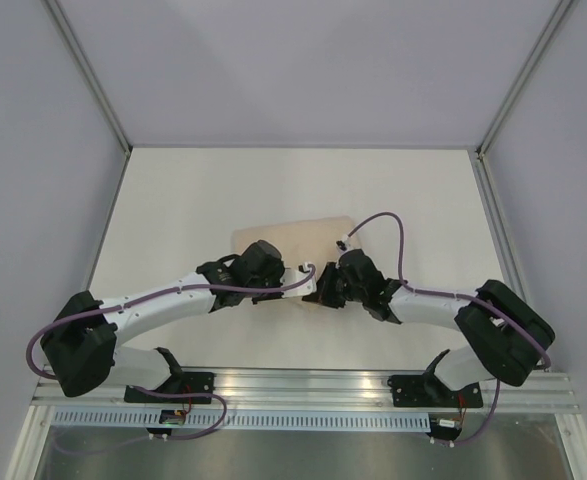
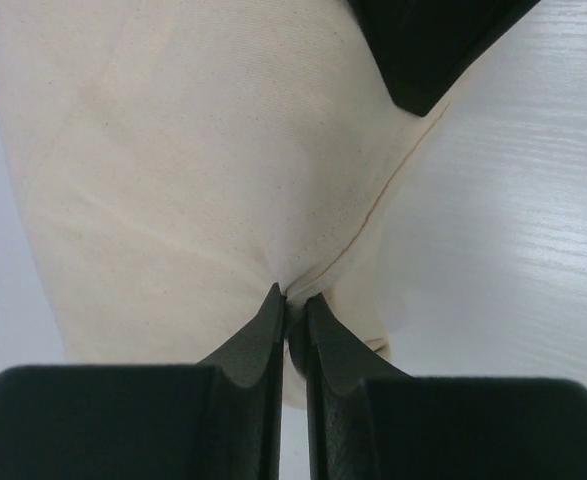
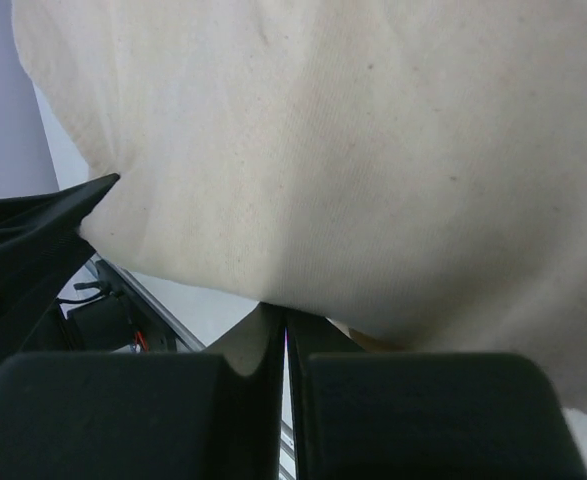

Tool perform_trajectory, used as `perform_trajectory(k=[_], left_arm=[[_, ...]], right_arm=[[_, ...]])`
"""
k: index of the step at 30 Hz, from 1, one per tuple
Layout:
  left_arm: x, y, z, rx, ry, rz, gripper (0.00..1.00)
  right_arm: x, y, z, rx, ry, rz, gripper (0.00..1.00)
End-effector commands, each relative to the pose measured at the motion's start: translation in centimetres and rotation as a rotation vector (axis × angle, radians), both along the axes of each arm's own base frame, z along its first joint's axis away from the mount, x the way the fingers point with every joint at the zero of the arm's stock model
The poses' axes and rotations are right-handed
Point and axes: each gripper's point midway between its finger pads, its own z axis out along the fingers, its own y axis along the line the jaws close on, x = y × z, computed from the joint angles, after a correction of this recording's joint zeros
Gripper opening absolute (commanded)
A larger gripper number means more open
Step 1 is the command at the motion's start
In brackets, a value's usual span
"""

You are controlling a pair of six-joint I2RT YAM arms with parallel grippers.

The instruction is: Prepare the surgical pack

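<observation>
The tan wrap sheet (image 1: 291,240) is held up by its near edge at the middle of the table. My left gripper (image 1: 273,262) is shut on a pinch of the sheet's near edge; the left wrist view shows the cloth (image 2: 193,150) drawn into the closed fingertips (image 2: 291,300). My right gripper (image 1: 335,280) is shut on the sheet's near right edge; the right wrist view shows the cloth (image 3: 353,150) hanging over the closed tips (image 3: 284,315). The steel tray, clamps, tweezers, gauze and packets are hidden.
The white table (image 1: 193,200) is walled by grey panels with metal posts at the back corners. The aluminium base rail (image 1: 303,385) runs along the near edge. The other arm's black body shows in each wrist view.
</observation>
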Motion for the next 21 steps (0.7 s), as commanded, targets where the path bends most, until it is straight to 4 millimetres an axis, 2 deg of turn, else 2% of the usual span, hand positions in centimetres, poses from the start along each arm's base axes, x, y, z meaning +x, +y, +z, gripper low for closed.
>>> perform_trajectory(k=[1,8,11,13,21], left_arm=[[0.3,-2.2,3.2,-0.12,-0.016,-0.011,0.0],[0.6,-3.0,3.8,-0.148,-0.012,-0.012,0.0],[0.6,-3.4,4.2,-0.155,-0.008,-0.019,0.0],[0.6,-3.4,4.2,-0.155,-0.008,-0.021,0.0],[0.1,-2.7,3.8,-0.132,-0.003,-0.032,0.0]], right_arm=[[2.5,3.0,4.6,0.158,-0.128,0.001,0.0],[4.1,4.3,5.3,0.238,-0.151,-0.052,0.01],[4.6,4.8,4.7,0.247,-0.126,-0.069,0.0],[4.8,4.6,3.8,0.237,-0.112,-0.091,0.0],[7.5,2.7,5.7,0.273,-0.252,-0.266,0.01]])
